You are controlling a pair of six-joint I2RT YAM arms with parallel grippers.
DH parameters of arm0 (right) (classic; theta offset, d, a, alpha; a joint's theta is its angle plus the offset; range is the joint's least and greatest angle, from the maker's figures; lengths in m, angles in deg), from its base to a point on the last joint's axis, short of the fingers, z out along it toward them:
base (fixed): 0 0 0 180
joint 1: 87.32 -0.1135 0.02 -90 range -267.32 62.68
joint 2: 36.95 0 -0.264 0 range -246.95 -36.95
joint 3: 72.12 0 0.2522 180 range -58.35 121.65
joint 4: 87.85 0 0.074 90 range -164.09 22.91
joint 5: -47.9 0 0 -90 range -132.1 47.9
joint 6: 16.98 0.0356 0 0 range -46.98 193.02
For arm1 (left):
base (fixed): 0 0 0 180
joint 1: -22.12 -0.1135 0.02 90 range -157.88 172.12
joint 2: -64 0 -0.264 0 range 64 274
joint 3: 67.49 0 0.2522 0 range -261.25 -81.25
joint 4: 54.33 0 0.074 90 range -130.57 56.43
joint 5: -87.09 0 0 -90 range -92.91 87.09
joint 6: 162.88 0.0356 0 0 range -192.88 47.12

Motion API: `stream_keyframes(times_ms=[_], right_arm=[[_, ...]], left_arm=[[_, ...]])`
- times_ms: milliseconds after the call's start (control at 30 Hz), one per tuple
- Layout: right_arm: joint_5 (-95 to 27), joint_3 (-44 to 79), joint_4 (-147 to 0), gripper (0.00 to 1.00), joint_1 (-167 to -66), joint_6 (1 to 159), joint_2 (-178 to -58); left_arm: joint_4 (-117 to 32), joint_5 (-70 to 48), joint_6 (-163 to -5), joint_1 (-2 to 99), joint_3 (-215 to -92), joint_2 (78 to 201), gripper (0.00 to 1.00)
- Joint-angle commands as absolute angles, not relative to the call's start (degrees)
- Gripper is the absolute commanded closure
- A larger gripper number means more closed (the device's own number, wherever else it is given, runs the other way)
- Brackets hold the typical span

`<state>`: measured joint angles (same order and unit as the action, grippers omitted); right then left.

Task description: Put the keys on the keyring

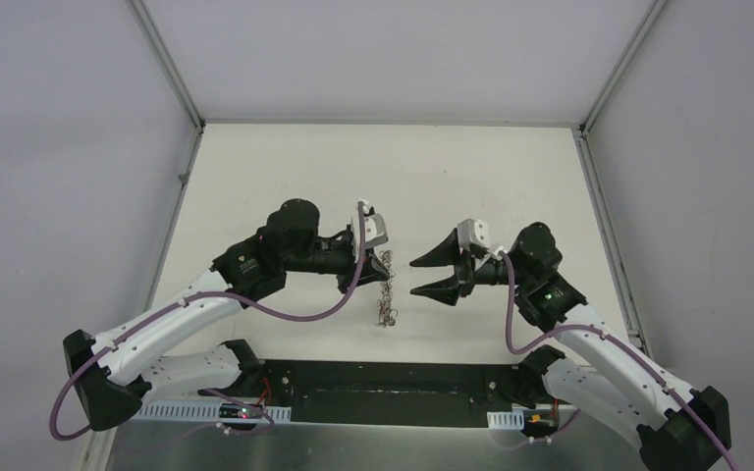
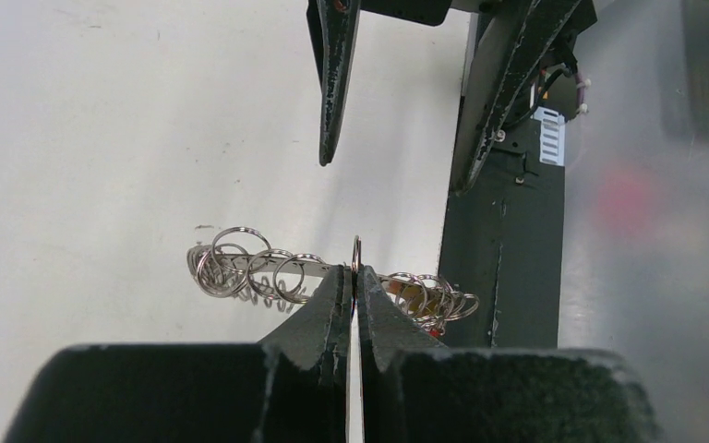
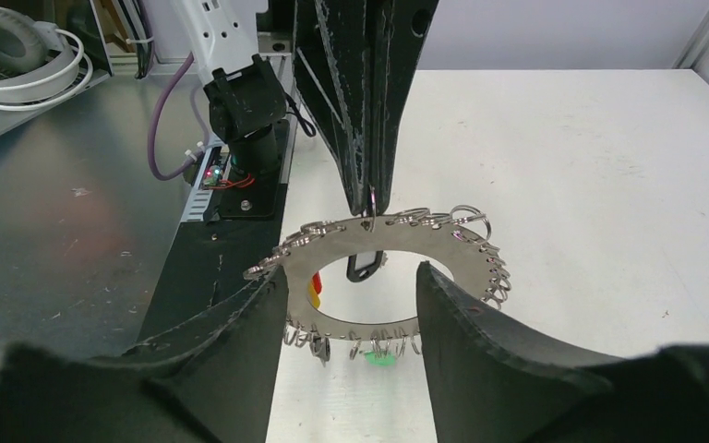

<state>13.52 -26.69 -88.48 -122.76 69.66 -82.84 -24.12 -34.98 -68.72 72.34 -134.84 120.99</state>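
White was the table (image 1: 285, 177), closed on three sides by pale walls (image 1: 59, 147), and at its near edge a black base plate (image 1: 383, 392) lay between the two arms. In the right wrist view a grey metal bench (image 3: 74, 240) was seen beyond this plate, with white headphones (image 3: 14, 51) in its far corner.

Between the two grippers hung the keyring (image 3: 429, 238), and it was the only thing in the way from one to the other. The left gripper (image 2: 355, 277) had its fingers pressed together on one small loop at the upper edge of the ring, so the ring hung upright below them with its flat face turned to the right gripper (image 1: 414, 278). That gripper had its fingers wide apart and carried nothing. It stood just beside the ring, at the height of the upper edge, with a small gap to it in the top view.

The black-tagged key (image 3: 365, 266) showed through the central hole, just under the left fingers. The green-tagged key (image 3: 380, 361) showed at the bottom edge, under the silver loops (image 3: 480, 231). Red and yellow tags (image 3: 314, 288) hung at the side of the hole nearer the base plate (how each key was hooked I could not tell).
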Motion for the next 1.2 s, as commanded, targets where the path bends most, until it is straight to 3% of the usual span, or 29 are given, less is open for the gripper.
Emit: stream_keyframes(times_ms=[0, 533, 900, 1167], right_arm=[[15.4, -22.5, -91.0, 0.44, -122.8, 70.5, -84.0], [3.7, -23.1, -109.2, 0.46, -126.7, 87.6, -91.9], [4.0, -24.7, -119.4, 0.69, -131.1, 89.8, -97.9], [5.7, -24.9, -120.7, 0.75, -132.3, 89.1, -100.6]], left_arm=[[-13.9, -32.4, -66.0, 72.6, -142.7, 121.2, 1.00], [18.7, -17.3, -62.5, 78.5, -167.8, 135.6, 1.00], [30.6, -9.4, -64.5, 82.6, -181.3, 144.1, 1.00], [29.6, -10.1, -63.3, 83.1, -180.8, 143.6, 1.00]])
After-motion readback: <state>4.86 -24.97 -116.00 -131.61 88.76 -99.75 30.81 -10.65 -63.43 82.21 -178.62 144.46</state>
